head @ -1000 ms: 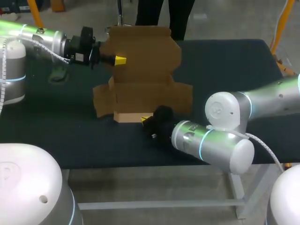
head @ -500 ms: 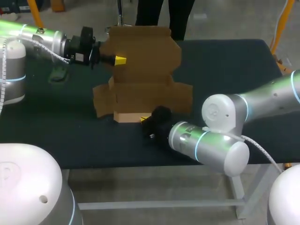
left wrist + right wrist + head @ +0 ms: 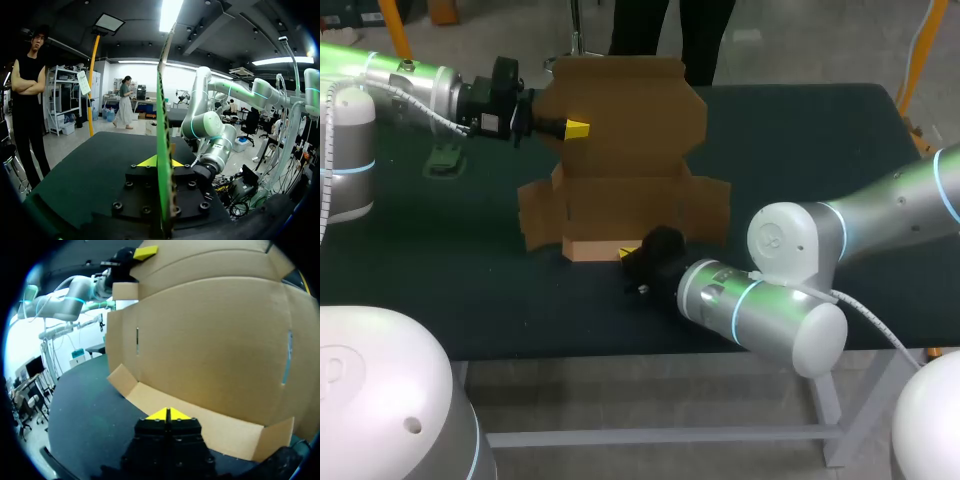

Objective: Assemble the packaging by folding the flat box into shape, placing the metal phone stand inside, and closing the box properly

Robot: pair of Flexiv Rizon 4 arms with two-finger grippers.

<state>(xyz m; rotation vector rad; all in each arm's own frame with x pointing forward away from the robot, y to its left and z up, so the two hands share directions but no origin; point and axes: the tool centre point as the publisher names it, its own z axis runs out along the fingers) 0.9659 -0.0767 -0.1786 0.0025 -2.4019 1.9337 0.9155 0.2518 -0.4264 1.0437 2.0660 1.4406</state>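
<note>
**Box Half Folded, Stand Not Yet Put In**

The brown box point(image 3: 625, 150) is found in the middle of the worktop point(image 3: 800, 150). It is only partly made. Its big back flap is stood up tall. The side flaps are spread out, and a low front wall is bent up at the near edge. No closed shape is seen, so the folding is judged to be about half done.

The tall flap is held at its upper side edge by the left fingers point(image 3: 575, 128). In the left wrist view the card is seen edge-on between the two yellow tips, and it is gripped from both sides.

The right fingers point(image 3: 626, 254) are placed down low, at the near front wall of the box. Their yellow tips are pressed tight together, and nothing is held between them.

A small dark thing point(image 3: 445, 158) is seen lying on the worktop, off to the left and well apart from the box. It may be the phone stand, but this cannot be told for sure.

Much is left to be done. The walls are to be folded up, the stand is to be put inside, and the lid is to be closed.
</note>
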